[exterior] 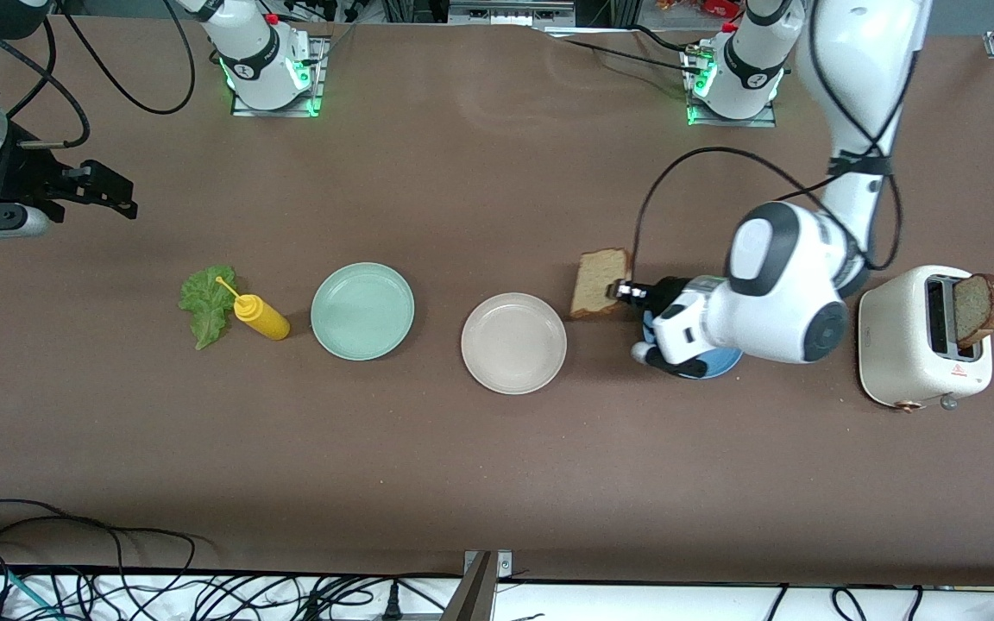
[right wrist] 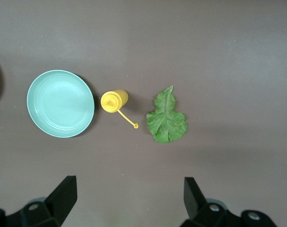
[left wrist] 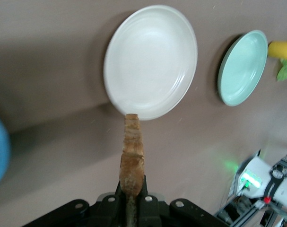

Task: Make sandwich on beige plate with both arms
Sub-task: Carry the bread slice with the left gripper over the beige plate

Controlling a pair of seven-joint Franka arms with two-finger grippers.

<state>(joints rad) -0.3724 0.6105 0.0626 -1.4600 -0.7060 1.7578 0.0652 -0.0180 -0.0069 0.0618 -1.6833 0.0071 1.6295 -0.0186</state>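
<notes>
**First slice heads for the beige plate**

Low centre of the front view, the beige plate point(exterior: 513, 343) lies bare. Just above and right of it, the left gripper point(exterior: 617, 291) pinches a bread slice point(exterior: 600, 283) by one edge, held on edge over the table beside the rim, probably to lay it flat there. At the right edge, a second slice point(exterior: 975, 308) stands in the toaster point(exterior: 924, 348); only a warning triangle shows, with no readable writing. At the left, the lettuce point(exterior: 207, 304) lies by the bottle point(exterior: 261, 316). Upper left, the right gripper point(exterior: 113, 191) waits, fingers spread.

Left hand point(left wrist: 130, 201) pinches bread slice point(left wrist: 132, 158) edge-on — beige plate point(left wrist: 150, 61) just past it.
</notes>
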